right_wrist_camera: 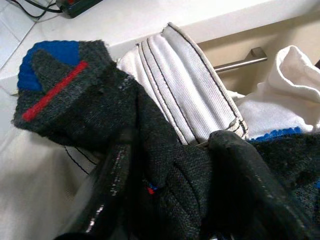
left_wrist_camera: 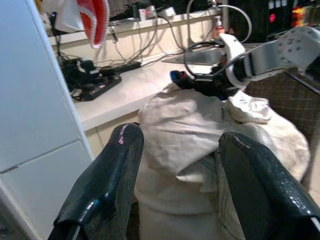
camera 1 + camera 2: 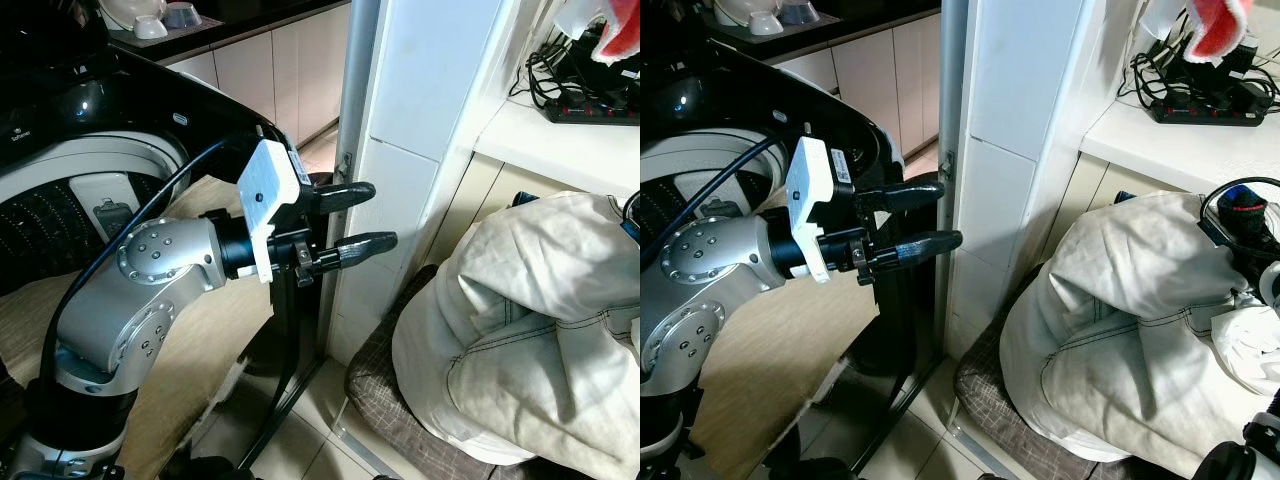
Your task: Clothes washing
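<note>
Fingers of the right gripper [image 1: 170,200] pinch a dark knitted sock [image 1: 90,110], blue toe up, above the cream laundry heap [image 3: 1120,330]; left gripper [image 3: 355,218] spread.

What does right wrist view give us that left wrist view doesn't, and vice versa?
Right wrist alone: a close look at the dark sock with its blue toe and red stripe, pinched in the right pincer, plus a metal drawer handle.
Left wrist alone: the open left pincer aimed at the pile, the red-and-white cloth hanging above, and the right arm from outside.
Both: the cream laundry pile, the white counter and the black power strip.
</note>
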### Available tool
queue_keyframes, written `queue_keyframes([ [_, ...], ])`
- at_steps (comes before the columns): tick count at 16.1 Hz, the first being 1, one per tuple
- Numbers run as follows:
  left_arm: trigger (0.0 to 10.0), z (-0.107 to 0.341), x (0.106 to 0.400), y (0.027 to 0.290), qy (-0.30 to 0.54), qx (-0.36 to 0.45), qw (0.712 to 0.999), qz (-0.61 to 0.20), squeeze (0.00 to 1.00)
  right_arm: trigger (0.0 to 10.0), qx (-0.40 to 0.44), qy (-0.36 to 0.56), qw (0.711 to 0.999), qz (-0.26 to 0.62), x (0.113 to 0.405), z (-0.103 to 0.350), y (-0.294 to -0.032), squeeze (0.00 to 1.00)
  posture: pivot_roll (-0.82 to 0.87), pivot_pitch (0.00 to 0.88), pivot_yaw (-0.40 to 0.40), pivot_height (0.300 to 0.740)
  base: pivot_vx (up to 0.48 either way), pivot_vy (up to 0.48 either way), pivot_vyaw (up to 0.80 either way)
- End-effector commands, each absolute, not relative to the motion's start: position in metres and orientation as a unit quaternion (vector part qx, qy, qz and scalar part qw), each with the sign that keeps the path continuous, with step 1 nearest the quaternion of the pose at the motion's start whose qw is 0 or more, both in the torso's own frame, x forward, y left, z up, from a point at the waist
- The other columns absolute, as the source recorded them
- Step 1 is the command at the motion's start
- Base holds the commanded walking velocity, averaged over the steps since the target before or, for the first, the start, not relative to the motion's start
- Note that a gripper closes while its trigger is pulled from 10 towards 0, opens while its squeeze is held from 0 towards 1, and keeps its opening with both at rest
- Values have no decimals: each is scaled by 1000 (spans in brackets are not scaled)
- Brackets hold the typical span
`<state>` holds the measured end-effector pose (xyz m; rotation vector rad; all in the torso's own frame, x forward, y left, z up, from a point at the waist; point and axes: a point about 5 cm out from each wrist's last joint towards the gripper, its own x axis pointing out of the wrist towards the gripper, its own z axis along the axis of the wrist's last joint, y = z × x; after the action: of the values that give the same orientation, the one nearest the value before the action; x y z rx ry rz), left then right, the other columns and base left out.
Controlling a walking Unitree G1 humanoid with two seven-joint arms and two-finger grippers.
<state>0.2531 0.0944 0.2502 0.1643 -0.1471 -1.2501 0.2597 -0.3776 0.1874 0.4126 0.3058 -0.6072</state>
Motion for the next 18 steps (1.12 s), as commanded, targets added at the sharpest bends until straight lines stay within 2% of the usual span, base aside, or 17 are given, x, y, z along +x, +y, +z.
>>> queue_keyframes([
  [1, 10000, 254, 245, 90, -71, 76, 787, -609, 0, 0, 211, 145, 923, -288, 263, 190, -375, 0, -25, 16, -34, 740, 0, 0, 0],
  [5, 10000, 248, 241, 91, -49, 67, 777, -624, 0, 0, 204, 138, 925, -289, 263, 193, -376, 0, -25, 9, -36, 740, 0, 0, 0],
  [10, 10000, 246, 242, 91, -50, 62, 784, -615, 0, 0, 205, 124, 926, -291, 263, 199, -376, 0, -29, 3, -33, 740, 0, 0, 0],
  [16, 10000, 250, 247, 92, -65, 61, 796, -598, 0, 0, 185, 55, 944, -268, 268, 247, -369, 0, -37, 7, -35, 740, 0, 0, 0],
  [18, 10000, 259, 249, 93, -89, 61, 805, -583, 0, 0, 157, 25, 960, -233, 272, 278, -358, 0, -31, 6, -43, 740, 0, 0, 0],
])
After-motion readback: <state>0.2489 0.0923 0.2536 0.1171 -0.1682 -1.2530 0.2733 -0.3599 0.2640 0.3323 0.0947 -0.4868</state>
